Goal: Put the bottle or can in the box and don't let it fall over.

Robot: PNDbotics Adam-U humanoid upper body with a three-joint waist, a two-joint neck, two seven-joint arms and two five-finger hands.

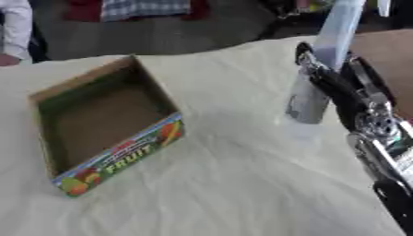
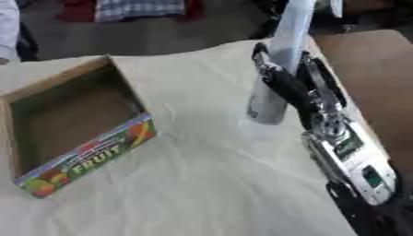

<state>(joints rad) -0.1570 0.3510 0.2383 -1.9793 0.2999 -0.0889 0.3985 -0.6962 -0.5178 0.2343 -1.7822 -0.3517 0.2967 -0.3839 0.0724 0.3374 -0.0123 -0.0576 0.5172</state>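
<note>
Bottle (image 2: pixel 278 69) is standing tall and pale blue-white, with a greyish lower body, at the upper right of the frame, its base looking to be resting on the cream-covered desk (image 2: pixel 209 184). Only one bottle is showing. The right hand (image 2: pixel 286 83) is wrapping its black fingers around it. One cardboard box (image 1: pixel 105 124) (printed "FRUIT" on its front) is sitting open at the left, well apart from it.

I see the box (image 1: pixel 105 124) on the desk's (image 1: pixel 234 184) left side, the bottle (image 1: pixel 322 64) upright near the right edge, my right hand (image 1: pixel 343 85) around it.
</note>
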